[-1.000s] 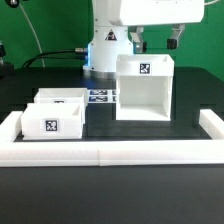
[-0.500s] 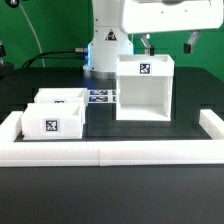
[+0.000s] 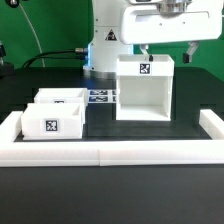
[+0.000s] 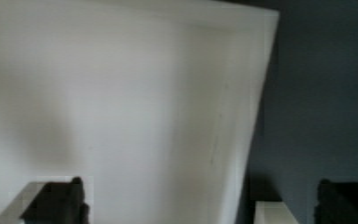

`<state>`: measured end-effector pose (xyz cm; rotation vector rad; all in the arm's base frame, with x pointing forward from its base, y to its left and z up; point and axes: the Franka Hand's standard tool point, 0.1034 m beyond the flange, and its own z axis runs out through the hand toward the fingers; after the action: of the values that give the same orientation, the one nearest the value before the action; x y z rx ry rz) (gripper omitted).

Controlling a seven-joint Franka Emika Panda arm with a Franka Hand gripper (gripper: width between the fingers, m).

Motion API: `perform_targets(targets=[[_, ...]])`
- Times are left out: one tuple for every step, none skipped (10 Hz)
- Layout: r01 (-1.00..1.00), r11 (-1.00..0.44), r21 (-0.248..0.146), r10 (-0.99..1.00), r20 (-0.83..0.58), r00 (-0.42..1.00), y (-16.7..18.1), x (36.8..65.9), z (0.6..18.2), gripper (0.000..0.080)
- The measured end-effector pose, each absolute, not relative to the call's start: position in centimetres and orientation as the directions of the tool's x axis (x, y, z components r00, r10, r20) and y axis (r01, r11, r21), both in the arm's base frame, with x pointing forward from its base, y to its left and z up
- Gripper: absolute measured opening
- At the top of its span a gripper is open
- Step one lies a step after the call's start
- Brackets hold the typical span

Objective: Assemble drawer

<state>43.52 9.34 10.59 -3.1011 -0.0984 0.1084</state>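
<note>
The tall white box housing [image 3: 144, 88] stands upright on the black table, open front facing the camera, with a tag on its top. My gripper [image 3: 168, 52] hovers just above and behind its top, toward the exterior view's right, open and holding nothing. In the wrist view the housing's white wall [image 4: 131, 100] fills most of the picture, and my gripper [image 4: 197, 205] has its two dark fingertips [image 4: 51, 203] spread wide to either side of the wall's edge. Two small open-topped trays stand at the exterior view's left, the front one [image 3: 52, 120] and the back one [image 3: 62, 97].
The marker board [image 3: 101, 97] lies flat between the trays and the housing. A low white rail [image 3: 110, 153] edges the table's front and sides. The robot's white base [image 3: 107, 50] stands behind the housing.
My gripper has moved toward the exterior view's right and come slightly lower over the housing's top. The housing and both trays have not moved.
</note>
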Motion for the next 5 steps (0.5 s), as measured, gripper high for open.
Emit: perform_targets(targets=[[0.062, -0.997, -0.039, 0.065, -0.069, 0.996, 9.34, 43.52, 10.59, 0.065], [0.061, -0.997, -0.04, 0.064, -0.068, 0.996, 9.33, 43.52, 10.58, 0.065], [0.025, -0.998, -0.054, 0.028, -0.058, 0.998, 9.3, 43.47, 10.35, 0.065], [0.0, -0.998, -0.063, 0.003, -0.052, 0.999, 9.33, 43.01, 9.94, 0.065], [-0.02, -0.998, -0.065, -0.017, -0.047, 0.999, 9.42, 42.69, 9.6, 0.065]])
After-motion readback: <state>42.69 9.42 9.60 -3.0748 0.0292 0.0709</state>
